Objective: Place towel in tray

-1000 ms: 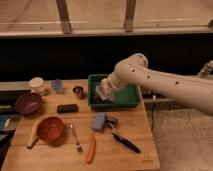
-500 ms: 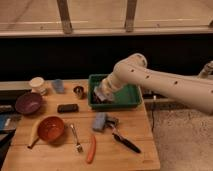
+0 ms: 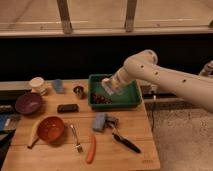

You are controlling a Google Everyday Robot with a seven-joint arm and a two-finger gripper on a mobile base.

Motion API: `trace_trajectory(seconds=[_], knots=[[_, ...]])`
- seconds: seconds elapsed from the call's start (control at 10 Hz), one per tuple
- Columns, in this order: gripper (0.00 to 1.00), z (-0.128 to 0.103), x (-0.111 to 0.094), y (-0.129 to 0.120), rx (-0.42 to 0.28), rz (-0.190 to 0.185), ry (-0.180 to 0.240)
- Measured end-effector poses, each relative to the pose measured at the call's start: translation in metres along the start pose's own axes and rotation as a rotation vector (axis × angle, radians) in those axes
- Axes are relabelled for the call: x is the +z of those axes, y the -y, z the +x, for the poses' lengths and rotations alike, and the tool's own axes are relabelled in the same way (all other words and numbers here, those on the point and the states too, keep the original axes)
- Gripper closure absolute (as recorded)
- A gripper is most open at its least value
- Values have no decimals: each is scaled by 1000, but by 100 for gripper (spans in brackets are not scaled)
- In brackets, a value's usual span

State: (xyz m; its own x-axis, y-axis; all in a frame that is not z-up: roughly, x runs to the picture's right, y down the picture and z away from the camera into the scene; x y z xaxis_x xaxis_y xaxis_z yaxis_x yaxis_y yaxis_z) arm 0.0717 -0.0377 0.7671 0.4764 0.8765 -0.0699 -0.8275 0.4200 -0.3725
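Observation:
The green tray (image 3: 131, 98) stands at the back right of the wooden table. My gripper (image 3: 110, 87) hangs over the tray's left half, at the end of the white arm (image 3: 165, 80) that reaches in from the right. A pale patch shows at the gripper; I cannot tell whether it is cloth or the gripper itself. A reddish crumpled thing (image 3: 100, 99) lies in the tray just below and left of the gripper; it may be a bunch of grapes. A blue-grey folded item (image 3: 99, 121) lies on the table in front of the tray.
On the table are a white cup (image 3: 36, 84), a blue cup (image 3: 58, 85), a small metal cup (image 3: 78, 91), a purple bowl (image 3: 28, 103), a black block (image 3: 67, 107), an orange bowl (image 3: 50, 128), a fork (image 3: 76, 138), a carrot (image 3: 91, 149) and a black-handled tool (image 3: 125, 142).
My gripper has risen slightly and shifted a little right over the tray. The things on the table have not moved.

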Motion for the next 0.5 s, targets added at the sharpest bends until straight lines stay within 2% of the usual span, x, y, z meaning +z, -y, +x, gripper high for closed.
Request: trace_trajectory(seconds=[0.1,0.3,0.5], knots=[[100,-1,-2,21,25,17,0],[100,9,2,57,93,17,-9],[100,24,24,75,146,1,-41]])
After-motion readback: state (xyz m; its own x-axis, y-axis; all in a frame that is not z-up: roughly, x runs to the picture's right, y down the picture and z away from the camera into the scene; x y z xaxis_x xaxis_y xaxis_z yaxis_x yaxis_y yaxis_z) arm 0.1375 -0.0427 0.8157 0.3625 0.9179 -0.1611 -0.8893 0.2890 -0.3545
